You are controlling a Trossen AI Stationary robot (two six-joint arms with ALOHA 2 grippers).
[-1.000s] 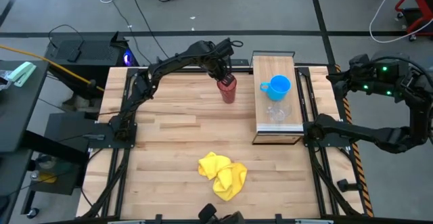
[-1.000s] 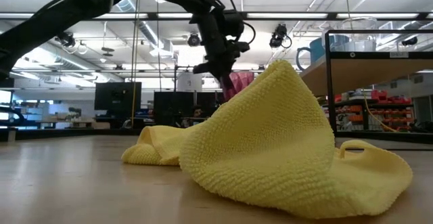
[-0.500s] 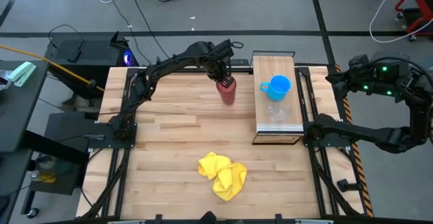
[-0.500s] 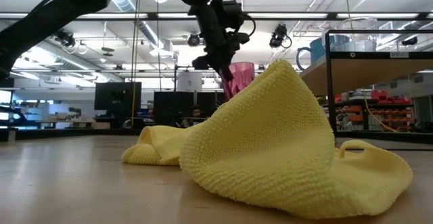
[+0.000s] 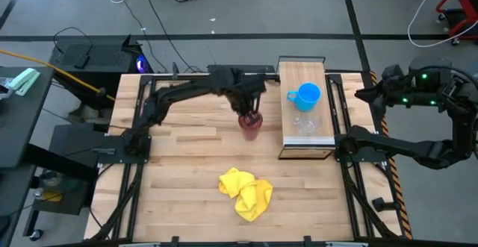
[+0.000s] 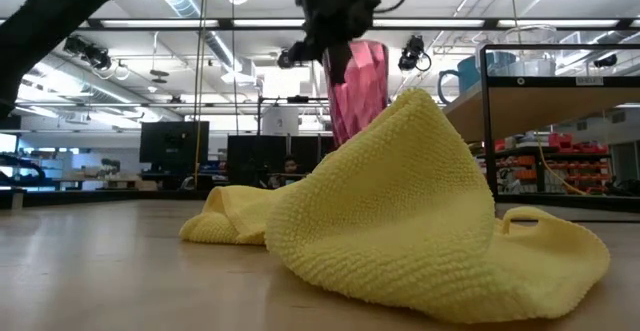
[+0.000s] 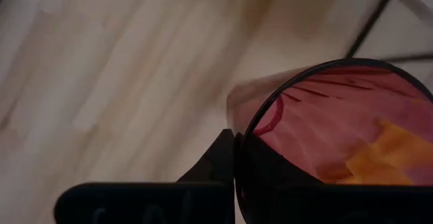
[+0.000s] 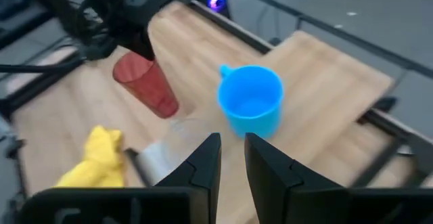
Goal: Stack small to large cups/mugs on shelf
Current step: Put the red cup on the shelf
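My left gripper [image 5: 250, 110] is shut on the dark red tumbler [image 5: 251, 124], which hangs above the table left of the shelf [image 5: 305, 68]. In the low view the tumbler [image 6: 358, 86] shows behind the yellow cloth's peak. The blue mug [image 5: 305, 95] stands on its base on the shelf. The small clear cup [image 5: 305, 124] stands on the shelf just nearer than the mug. My right gripper [image 8: 232, 160] waits open, high off the table's right side, with nothing between its fingers. My left gripper holds the tumbler by its rim [image 7: 238, 146], one finger inside the mouth and one finger [image 7: 220, 160] outside the wall. The fingers come from above, pointing steeply down. The tumbler hangs below them mouth up, nearly upright and clear of the table.
The yellow cloth [image 5: 245, 192] lies crumpled near the table's front edge, at the middle. The shelf's far end [image 5: 302, 69] is bare wood. Black frame rails run along the table's left and right sides.
My left gripper has risen and moved toward the table's near edge with the tumbler, mostly in the last half second. The tumbler now hangs clear of the table, higher and closer in the low view, still about upright.
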